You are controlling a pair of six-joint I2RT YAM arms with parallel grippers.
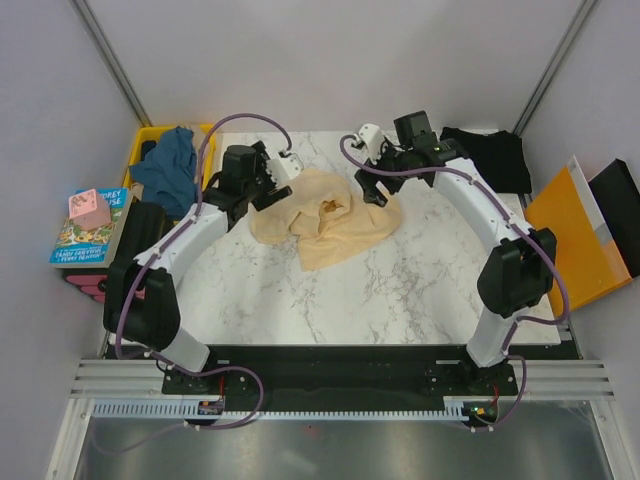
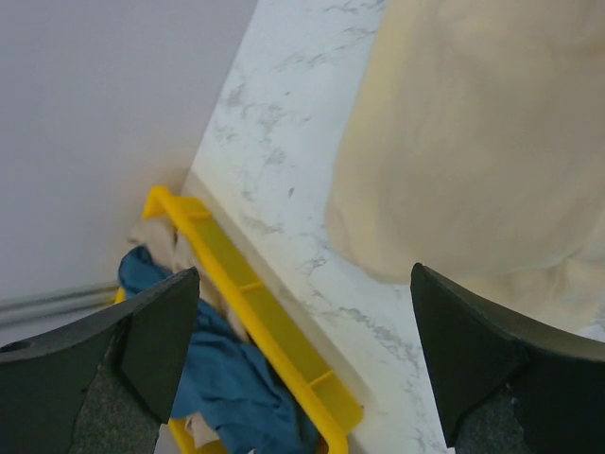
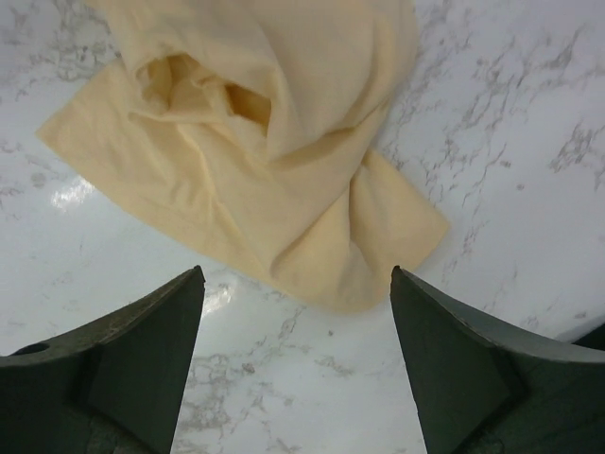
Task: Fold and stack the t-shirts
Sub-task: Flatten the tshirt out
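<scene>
A pale cream-yellow t-shirt (image 1: 325,225) lies crumpled on the marble table; it also shows in the right wrist view (image 3: 265,151) and in the left wrist view (image 2: 482,142). A teal-blue t-shirt (image 1: 172,168) hangs in the yellow crate (image 1: 141,143), and also shows in the left wrist view (image 2: 222,369). A black t-shirt (image 1: 492,155) lies at the back right. My left gripper (image 1: 268,193) is open and empty at the cream shirt's left edge. My right gripper (image 1: 377,190) is open and empty at its right edge. In the wrist views the left gripper (image 2: 302,359) and the right gripper (image 3: 298,359) hold nothing.
The yellow crate's rim (image 2: 274,331) runs along the table's left edge. A book (image 1: 88,228) with a pink object (image 1: 88,207) sits left of the table. An orange flat folder (image 1: 572,235) leans at the right next to a black panel (image 1: 615,215).
</scene>
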